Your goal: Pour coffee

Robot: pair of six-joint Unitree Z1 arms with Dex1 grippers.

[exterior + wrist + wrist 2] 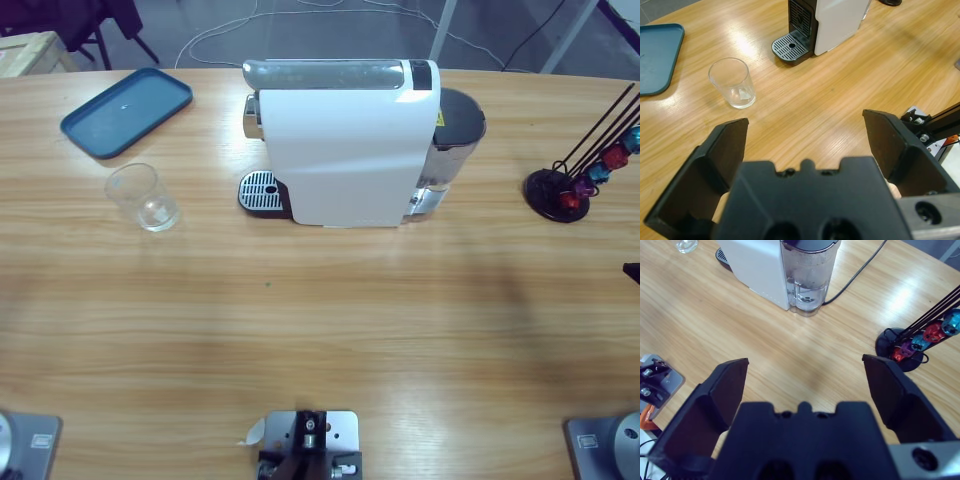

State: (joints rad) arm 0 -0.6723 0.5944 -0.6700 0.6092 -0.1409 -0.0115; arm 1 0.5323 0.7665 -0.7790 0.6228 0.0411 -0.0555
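Both end effectors, left and right, gape wide, holding nothing. A glass stands left of the coffee machine, upper frame.

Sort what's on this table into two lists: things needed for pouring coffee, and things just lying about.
For the job:
- coffee machine, with its drip tray and water tank
- clear glass cup, standing apart from the drip tray
- capsule rack with coloured capsules

Lying about:
- blue tray, nothing on it
- power cable behind the machine
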